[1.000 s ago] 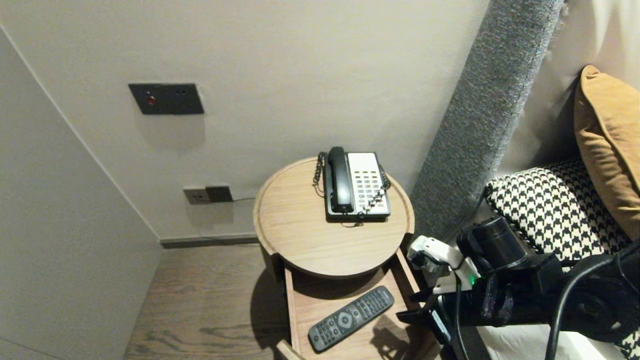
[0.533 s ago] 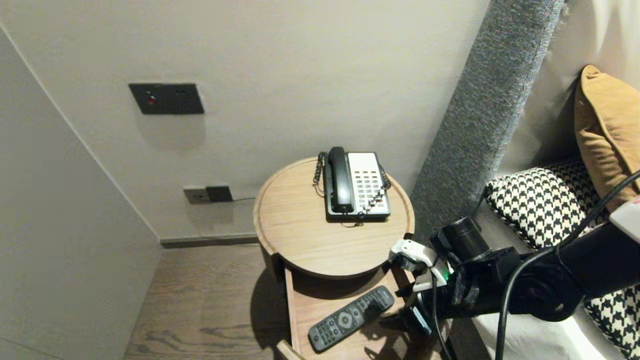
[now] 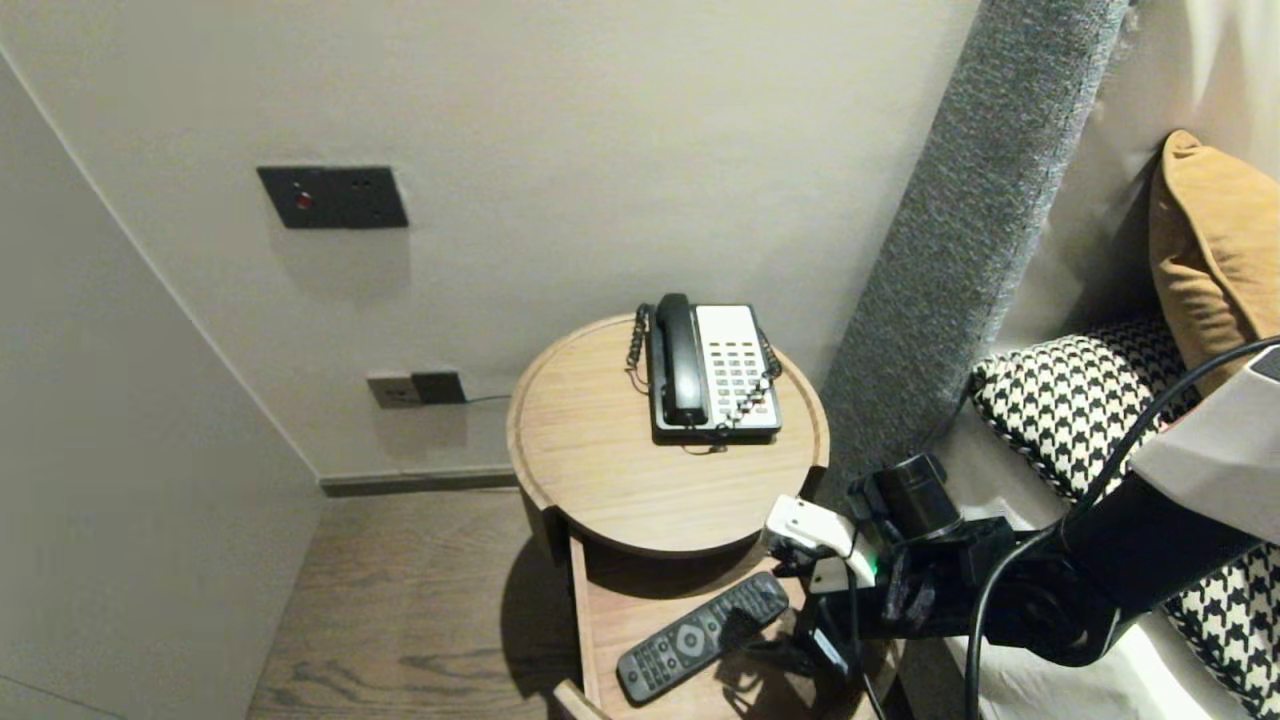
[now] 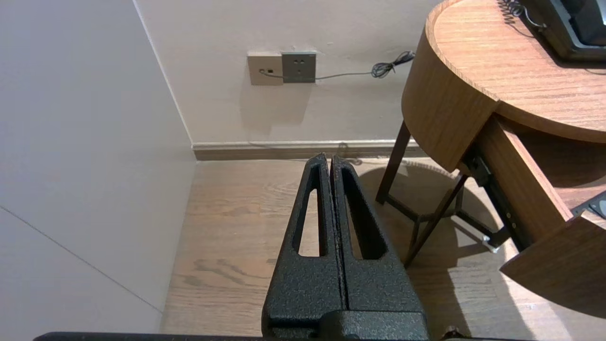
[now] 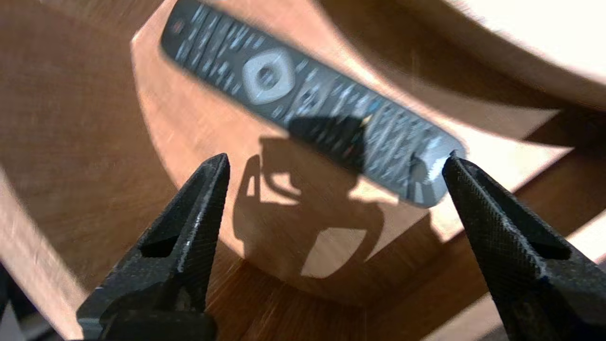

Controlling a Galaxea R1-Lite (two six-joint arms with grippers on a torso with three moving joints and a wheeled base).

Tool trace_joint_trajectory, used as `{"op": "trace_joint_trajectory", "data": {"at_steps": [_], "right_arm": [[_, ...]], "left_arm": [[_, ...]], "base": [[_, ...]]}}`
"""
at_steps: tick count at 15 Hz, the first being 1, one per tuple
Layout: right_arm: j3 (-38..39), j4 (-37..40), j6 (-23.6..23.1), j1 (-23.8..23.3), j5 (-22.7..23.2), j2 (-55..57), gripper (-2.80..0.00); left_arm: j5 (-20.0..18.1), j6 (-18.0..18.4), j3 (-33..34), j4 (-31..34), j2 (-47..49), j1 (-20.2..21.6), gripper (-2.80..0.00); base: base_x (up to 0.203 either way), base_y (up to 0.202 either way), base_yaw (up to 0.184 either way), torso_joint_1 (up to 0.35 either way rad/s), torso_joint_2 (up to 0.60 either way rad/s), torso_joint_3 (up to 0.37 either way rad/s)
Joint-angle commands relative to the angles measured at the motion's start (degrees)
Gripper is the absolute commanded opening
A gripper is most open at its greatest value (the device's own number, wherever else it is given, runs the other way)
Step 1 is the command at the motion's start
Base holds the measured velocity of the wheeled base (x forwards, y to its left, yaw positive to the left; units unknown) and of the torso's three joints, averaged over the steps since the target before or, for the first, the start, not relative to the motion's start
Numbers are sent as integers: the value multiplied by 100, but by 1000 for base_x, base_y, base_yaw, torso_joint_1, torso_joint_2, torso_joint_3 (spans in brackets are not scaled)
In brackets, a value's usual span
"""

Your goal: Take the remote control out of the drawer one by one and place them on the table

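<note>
A dark grey remote [image 3: 700, 637] lies slantwise in the open drawer [image 3: 578, 600] of a round wooden bedside table [image 3: 620, 470]. My right gripper [image 3: 815, 655] hangs open over the drawer's right side, just beside the remote's nearer end, and holds nothing. In the right wrist view the remote [image 5: 307, 99] lies just beyond the gripper [image 5: 336, 158], one end close to a fingertip [image 5: 457, 173], and the gripper's shadow falls across it. My left gripper [image 4: 329, 158] is shut and empty, parked over the wooden floor left of the table.
A black and white telephone [image 3: 712, 370] sits on the tabletop. A grey upholstered headboard [image 3: 960, 240], a houndstooth pillow [image 3: 1090, 410] and a mustard pillow [image 3: 1215, 260] are close on the right. A wall socket [image 3: 415, 388] and a switch panel [image 3: 333, 197] are on the wall.
My right arm has moved slightly left and down over the drawer's right side, and its shadow now falls on the remote. The left arm has not moved.
</note>
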Motion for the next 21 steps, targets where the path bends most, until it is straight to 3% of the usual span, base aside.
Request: {"op": "trace_joint_trajectory", "data": {"at_steps": [1, 7, 10, 21], "right_arm": [[109, -32, -103, 4, 84, 84, 0], [-67, -65, -352, 4, 339, 498, 0], [-92, -541, -448, 4, 469, 747, 0], [-660, -554, -457, -1, 471, 1218, 0]], "left_arm": [[2, -2, 0, -7, -1, 2, -280], [2, -2, 0, -7, -1, 2, -280], [2, -2, 0, 2, -1, 2, -280], [2, -2, 0, -7, -1, 2, -280]], "base": [[0, 0, 0, 0, 0, 0], [0, 0, 0, 0, 0, 0], [0, 0, 0, 0, 0, 0], [0, 0, 0, 0, 0, 0]]}}
